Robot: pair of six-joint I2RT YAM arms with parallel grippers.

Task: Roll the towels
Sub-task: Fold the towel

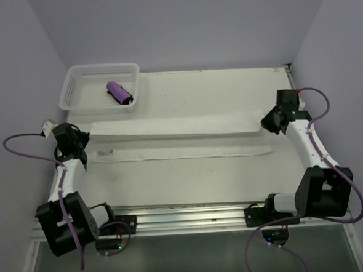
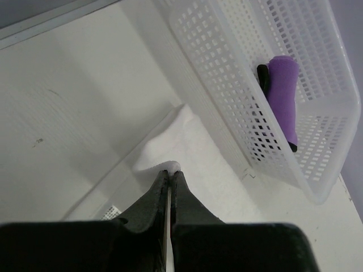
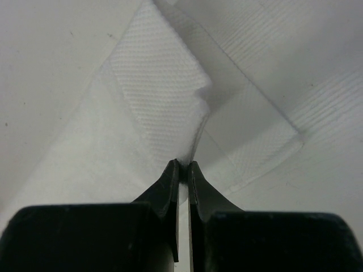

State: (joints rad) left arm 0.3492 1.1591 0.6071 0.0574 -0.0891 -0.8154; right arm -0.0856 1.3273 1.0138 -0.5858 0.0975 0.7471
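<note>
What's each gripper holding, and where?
Both pinch the white towel: left gripper shut on its left end, right gripper shut on its right end.

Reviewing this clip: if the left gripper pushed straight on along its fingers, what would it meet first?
The left gripper, shut on the white towel at its edge, would push into that towel's raised fold right ahead. Beyond it, probably the table top, though depth is unclear.
</note>
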